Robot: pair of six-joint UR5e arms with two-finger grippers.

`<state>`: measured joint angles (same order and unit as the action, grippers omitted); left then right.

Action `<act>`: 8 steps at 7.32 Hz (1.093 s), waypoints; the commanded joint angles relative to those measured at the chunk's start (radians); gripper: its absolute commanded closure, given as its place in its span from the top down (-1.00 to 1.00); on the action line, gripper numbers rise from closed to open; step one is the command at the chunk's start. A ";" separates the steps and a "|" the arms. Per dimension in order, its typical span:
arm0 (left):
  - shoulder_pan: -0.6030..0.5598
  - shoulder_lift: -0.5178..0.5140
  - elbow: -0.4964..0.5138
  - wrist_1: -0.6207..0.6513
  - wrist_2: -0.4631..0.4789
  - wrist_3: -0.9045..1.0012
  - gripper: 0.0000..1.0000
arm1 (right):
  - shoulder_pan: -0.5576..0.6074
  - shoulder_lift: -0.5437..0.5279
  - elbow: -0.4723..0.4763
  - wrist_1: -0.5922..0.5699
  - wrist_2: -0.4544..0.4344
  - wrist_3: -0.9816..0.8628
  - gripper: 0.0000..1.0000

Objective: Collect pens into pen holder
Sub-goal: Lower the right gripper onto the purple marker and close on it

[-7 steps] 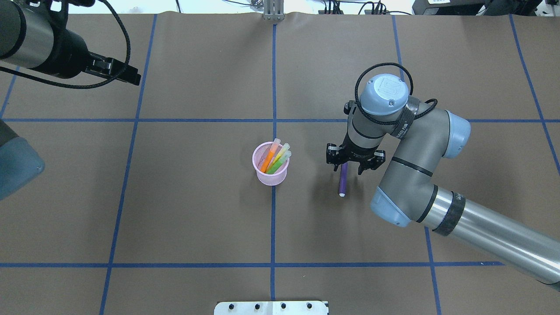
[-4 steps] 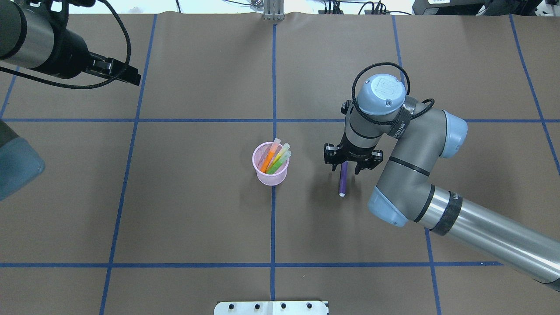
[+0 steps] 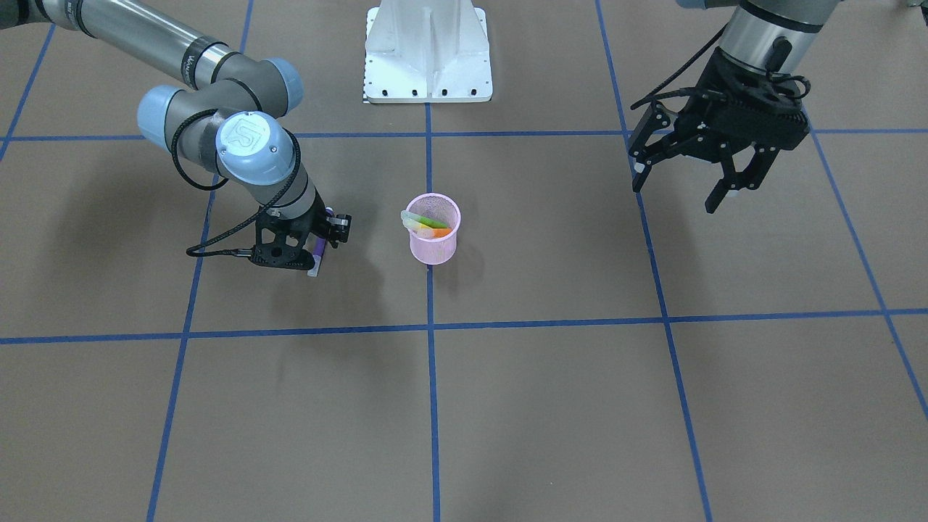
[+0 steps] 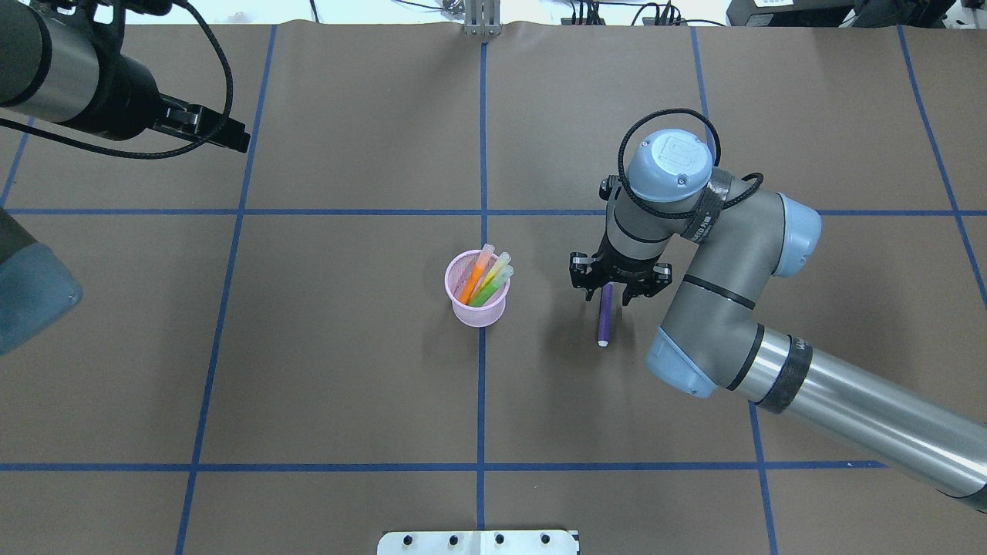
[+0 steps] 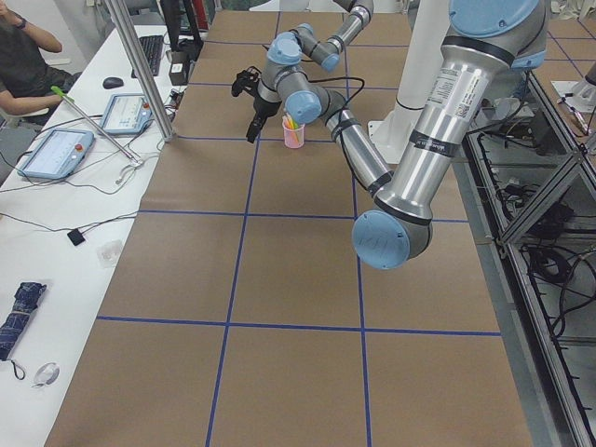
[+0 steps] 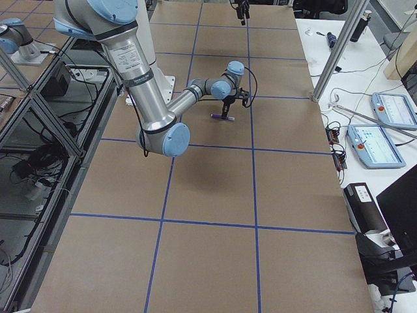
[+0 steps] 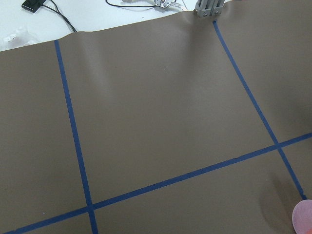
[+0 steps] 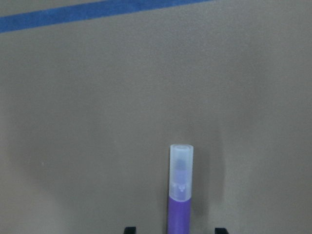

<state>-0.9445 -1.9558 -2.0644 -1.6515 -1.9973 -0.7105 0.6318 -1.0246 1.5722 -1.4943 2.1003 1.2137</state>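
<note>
The purple pen (image 4: 604, 320) lies flat on the brown table, pale cap away from the robot; it also shows in the front view (image 3: 317, 255) and the right wrist view (image 8: 180, 195). My right gripper (image 4: 611, 294) is open and low over the pen's far end, one finger on each side, with gaps to the pen. The pink mesh pen holder (image 4: 478, 308) stands upright at the table's middle, left of that gripper, holding the orange pen (image 4: 472, 281) and the green pen (image 4: 487, 291). My left gripper (image 3: 676, 196) is open and empty, high at the far left.
Blue tape lines (image 4: 482, 385) mark a grid on the table. The robot's white base plate (image 4: 478, 542) sits at the near edge, and a metal post (image 4: 483, 19) at the far edge. An operator's desk with tablets (image 5: 56, 154) runs along the far side.
My right gripper has shifted slightly left, centring over the purple pen. The pen, the holder and the left arm have not moved.
</note>
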 commanded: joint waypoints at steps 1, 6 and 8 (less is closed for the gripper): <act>0.001 -0.002 0.000 -0.001 0.000 -0.001 0.98 | 0.002 0.014 -0.017 0.002 0.001 -0.002 0.19; 0.001 0.000 0.003 -0.001 0.000 0.003 0.98 | 0.003 0.014 -0.032 0.002 0.001 -0.003 0.08; 0.003 0.000 0.001 -0.002 0.002 0.002 0.98 | 0.003 0.014 -0.035 0.002 0.001 -0.003 -0.01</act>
<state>-0.9432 -1.9558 -2.0625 -1.6524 -1.9968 -0.7075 0.6350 -1.0107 1.5404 -1.4926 2.1014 1.2105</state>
